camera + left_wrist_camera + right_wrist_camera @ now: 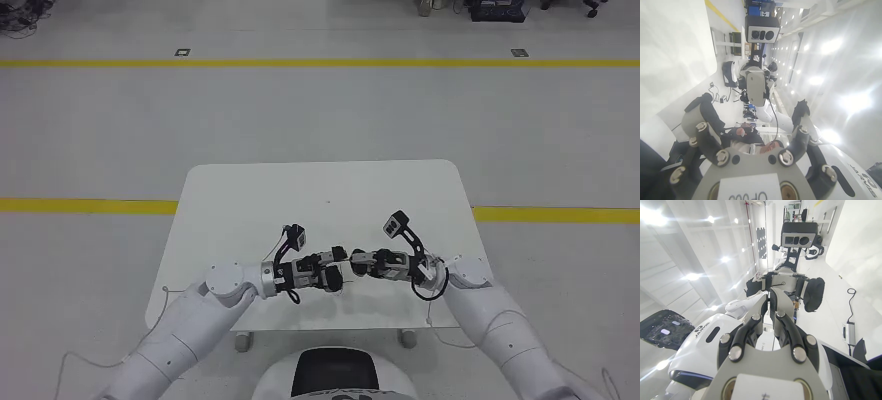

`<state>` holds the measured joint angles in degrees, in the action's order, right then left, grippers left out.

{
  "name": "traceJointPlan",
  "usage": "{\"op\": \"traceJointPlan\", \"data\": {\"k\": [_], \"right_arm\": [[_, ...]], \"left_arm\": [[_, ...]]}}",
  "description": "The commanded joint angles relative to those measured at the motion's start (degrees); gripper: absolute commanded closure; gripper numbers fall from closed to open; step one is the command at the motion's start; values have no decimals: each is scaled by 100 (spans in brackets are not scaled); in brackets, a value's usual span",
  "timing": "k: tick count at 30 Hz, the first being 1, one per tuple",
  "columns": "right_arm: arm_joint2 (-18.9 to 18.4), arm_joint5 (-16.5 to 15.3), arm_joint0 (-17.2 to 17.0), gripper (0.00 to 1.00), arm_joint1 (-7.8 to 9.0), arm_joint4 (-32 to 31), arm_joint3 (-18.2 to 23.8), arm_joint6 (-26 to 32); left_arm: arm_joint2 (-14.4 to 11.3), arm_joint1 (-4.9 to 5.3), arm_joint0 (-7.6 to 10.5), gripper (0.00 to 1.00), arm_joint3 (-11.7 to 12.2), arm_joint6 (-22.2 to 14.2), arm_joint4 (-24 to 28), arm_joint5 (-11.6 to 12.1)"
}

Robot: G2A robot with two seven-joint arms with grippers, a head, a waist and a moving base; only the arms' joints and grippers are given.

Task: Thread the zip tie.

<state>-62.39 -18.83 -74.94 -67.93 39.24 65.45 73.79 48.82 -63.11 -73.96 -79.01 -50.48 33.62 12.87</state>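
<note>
White table, rounded corners, stood mid-frame in the top view. The pale grey floor around it was crossed by two yellow lines, one near the upper edge of the frame and one passing behind the table.

Arms ran from the two lower corners of the frame to a meeting point above the lower half of the table, at lower centre. The left gripper and right gripper pointed tip to tip, very close. Whether they touched could not be judged from above.

Left gripper: spread wide. In its own wrist view the two black-covered fingers stood well apart, with the right gripper seen head-on between them. The right wrist view agreed, with the left gripper's black pads on either side of the right gripper's tips.

Right gripper: pressed together. Its two grey fingers lay flush, with no gap seen at the tips.

Zip tie: I could not tell where it was, as it was too fine to pick out where the grippers met. Whether the right gripper pinched anything could not be told either.

Left wrist camera and right wrist camera, both black, stood up on stalks. A grey power brick with a black cable lay on the floor.
</note>
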Motion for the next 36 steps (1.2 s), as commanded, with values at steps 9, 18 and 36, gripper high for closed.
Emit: {"op": "traceJointPlan", "data": {"k": [9,18,36], "right_arm": [[-79,84,-76,100,44,-116,104,-144],[-76,134,-77,100,67,-192,122,-90],[-40,185,-56,100,99,-324,119,-97]], "left_arm": [[1,14,0,0,-19,18,-12,-7],[-15,18,15,0,4,23,-4,-2],[-59,19,50,36,55,36,20,-38]]}}
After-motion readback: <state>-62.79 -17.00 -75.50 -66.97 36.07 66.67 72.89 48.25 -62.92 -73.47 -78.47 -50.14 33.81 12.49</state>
